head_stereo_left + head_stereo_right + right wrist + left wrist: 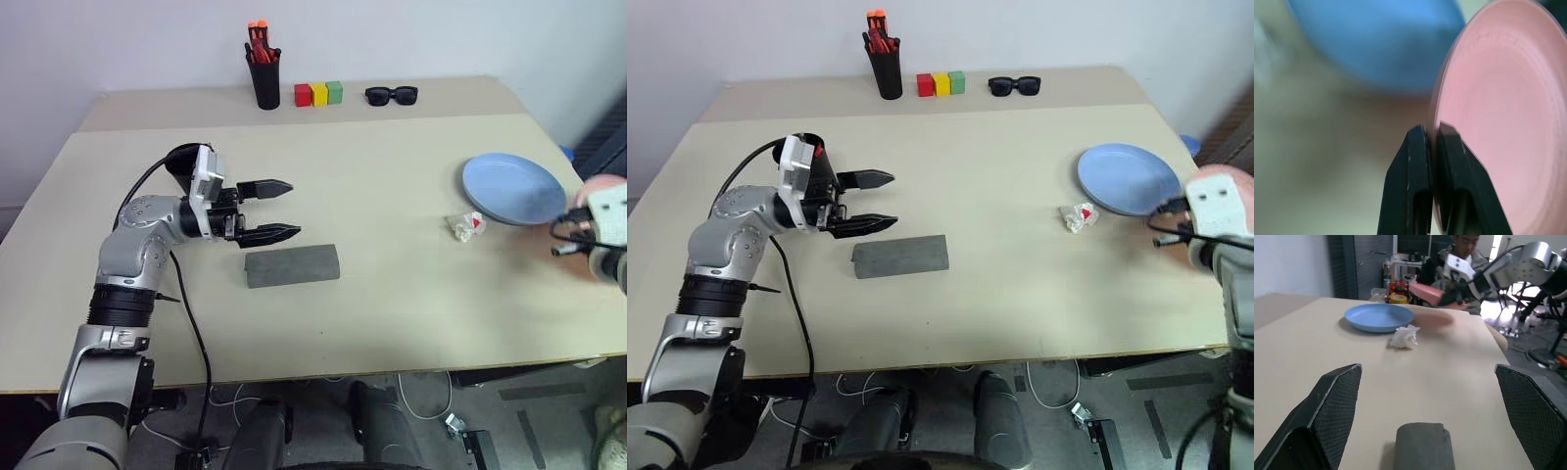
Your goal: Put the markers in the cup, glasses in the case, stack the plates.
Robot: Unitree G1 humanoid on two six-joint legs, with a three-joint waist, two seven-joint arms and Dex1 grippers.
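From the head views, my left jaws (pixel 279 210) hang wide open and empty just above the far side of the closed grey case (pixel 291 265), mid-bench. The blue plate (pixel 513 188) lies far right on the bench (pixel 392 304), a crumpled wrapper (pixel 465 226) just beside its near edge. My right jaws sit at the right edge, carrying the pink plate (pixel 1218 182).

The left wrist view looks over the case end (pixel 1423 446) toward the blue plate and wrapper, with the pink plate (pixel 1425 292) lifted beyond them and a person seated behind.

In the right wrist view, my right jaws (pixel 1431 147) are pinched tight on the pink plate's rim (pixel 1503 127), the blue plate (pixel 1376 44) beyond.

I judge stacking underway; whether markers and glasses are stowed I cannot tell. Pen holder (pixel 263 70), blocks (pixel 318 94) and sunglasses (pixel 391 95) stand far off, clear.
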